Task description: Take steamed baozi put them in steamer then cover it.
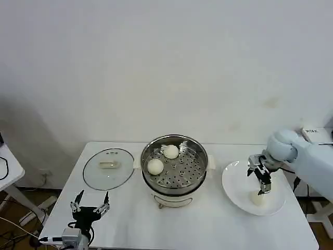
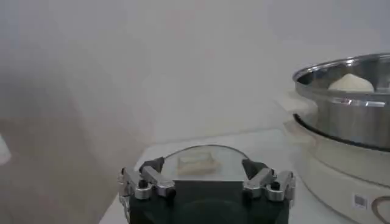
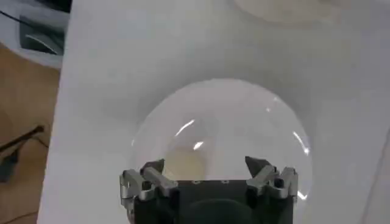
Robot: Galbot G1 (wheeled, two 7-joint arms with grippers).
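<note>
The shiny steel steamer (image 1: 174, 165) stands mid-table on its white base, and two pale baozi (image 1: 155, 166) (image 1: 171, 151) rest on its perforated tray. Another baozi (image 1: 258, 198) lies on the white plate (image 1: 237, 179) at the right. My right gripper (image 1: 261, 183) hangs open just above that bun; in the right wrist view the bun (image 3: 186, 163) sits off to one side between the spread fingers (image 3: 152, 170). The glass cover (image 1: 109, 167) lies flat left of the steamer. My left gripper (image 1: 90, 204) waits open near the table's front left, facing the cover (image 2: 198, 161).
The steamer wall (image 2: 347, 115) rises close beside the left gripper's outlook, a bun (image 2: 351, 83) peeking over its rim. A white side table (image 1: 8, 166) stands off the left edge, and cables lie on the floor below. Bare tabletop stretches along the front.
</note>
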